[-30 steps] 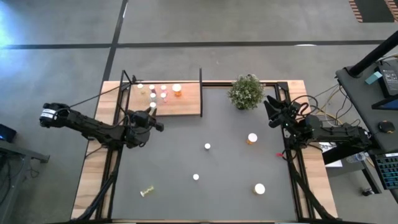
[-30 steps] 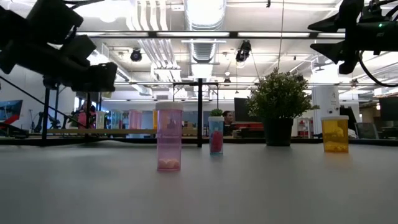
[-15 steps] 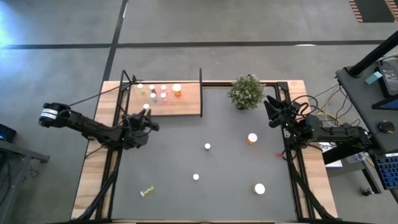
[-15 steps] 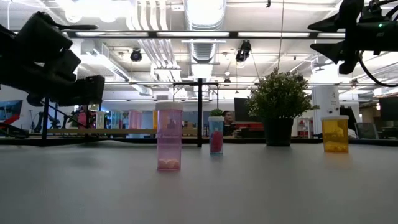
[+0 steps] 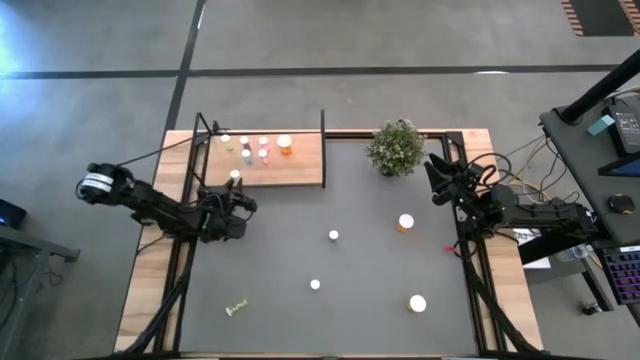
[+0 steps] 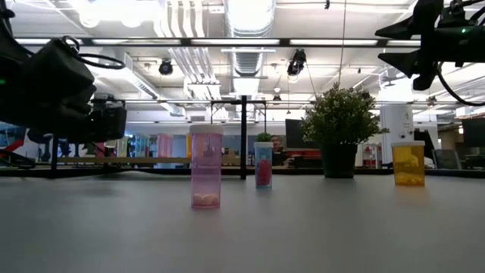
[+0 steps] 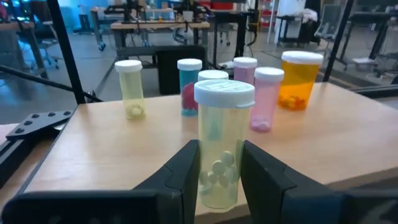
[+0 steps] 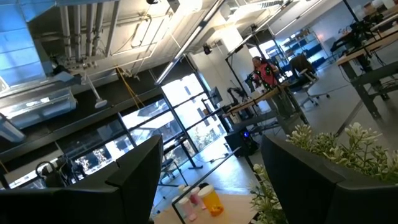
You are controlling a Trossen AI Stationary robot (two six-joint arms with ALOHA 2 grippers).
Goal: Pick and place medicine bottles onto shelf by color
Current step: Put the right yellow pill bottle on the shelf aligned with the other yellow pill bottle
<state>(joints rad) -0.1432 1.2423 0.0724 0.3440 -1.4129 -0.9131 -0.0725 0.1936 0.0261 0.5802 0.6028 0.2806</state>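
Left gripper (image 7: pixel 219 180) is clamped on a yellow-green bottle (image 7: pixel 221 146), held upright at the near edge of the shelf (image 5: pixel 290 170). 6 bottles (image 7: pixel 255 93) stand behind it, apart; open board lies between. Right gripper (image 5: pixel 432 172) waits beside the plant (image 5: pixel 396 147), fingers spread, apparently empty. 5 loose bottles (image 5: pixel 333 236) sit well apart on the tabletop (image 5: pixel 350 320).

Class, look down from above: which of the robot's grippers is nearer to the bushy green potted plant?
The right. The right gripper waits just beside the bushy green potted plant, while the left gripper, holding a yellow-green medicine bottle, is across the table by the light-wood shelf.
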